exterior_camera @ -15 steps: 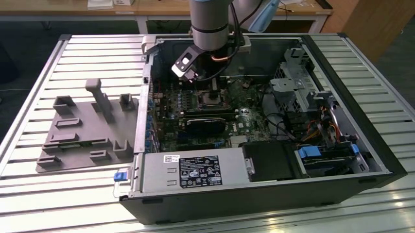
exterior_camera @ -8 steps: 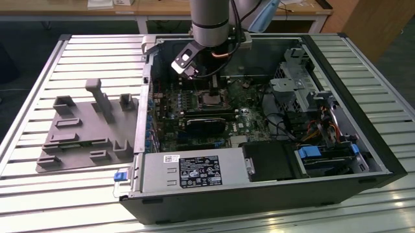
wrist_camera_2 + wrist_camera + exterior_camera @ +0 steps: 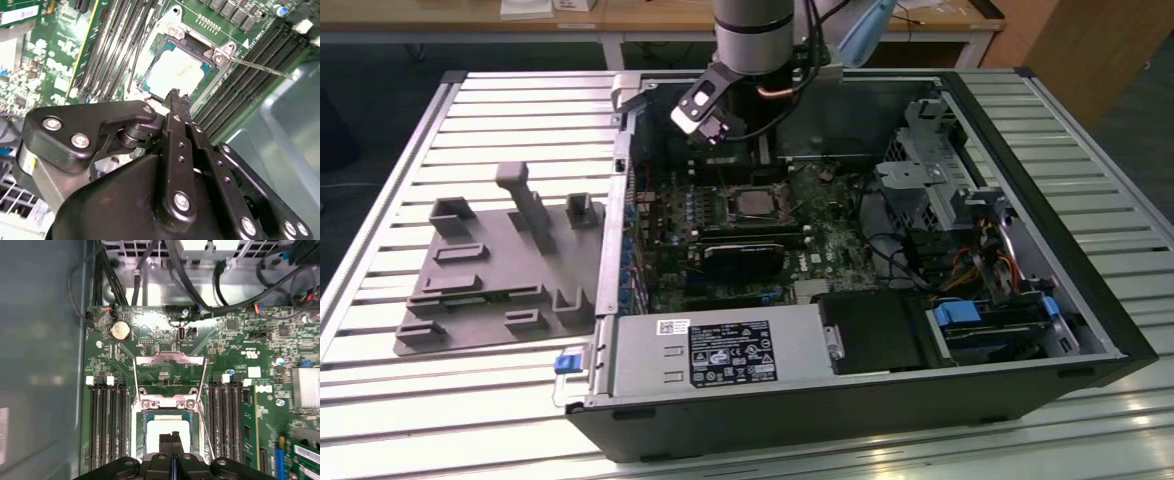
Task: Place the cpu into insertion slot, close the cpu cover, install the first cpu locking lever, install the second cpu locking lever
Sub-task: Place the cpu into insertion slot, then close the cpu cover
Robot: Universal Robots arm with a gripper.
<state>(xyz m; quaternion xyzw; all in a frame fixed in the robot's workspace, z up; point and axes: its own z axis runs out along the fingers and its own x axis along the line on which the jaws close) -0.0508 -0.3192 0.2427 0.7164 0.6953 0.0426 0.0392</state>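
From where I stood, the cpu (image 3: 167,425) lay flat and face up in the insertion slot (image 3: 142,426), deep inside the open computer case (image 3: 854,430), so closing the cpu cover (image 3: 169,359) looked to be the step in hand. The gripper (image 3: 172,436) hung just over the chip's edge, its fingers pressed together with nothing between them. To my eye the job wanted those shut fingertips brought behind the cover's free edge and swept over the hinge. They should never bear on the chip, and the thin locking lever (image 3: 260,67) should be left swung out clear. The chip was square, with no long axis to speak of, its sides parallel to the memory slots (image 3: 107,425). The cover stood swung back from its hinge, free edge pointing away from the socket; how steeply, I could not tell.
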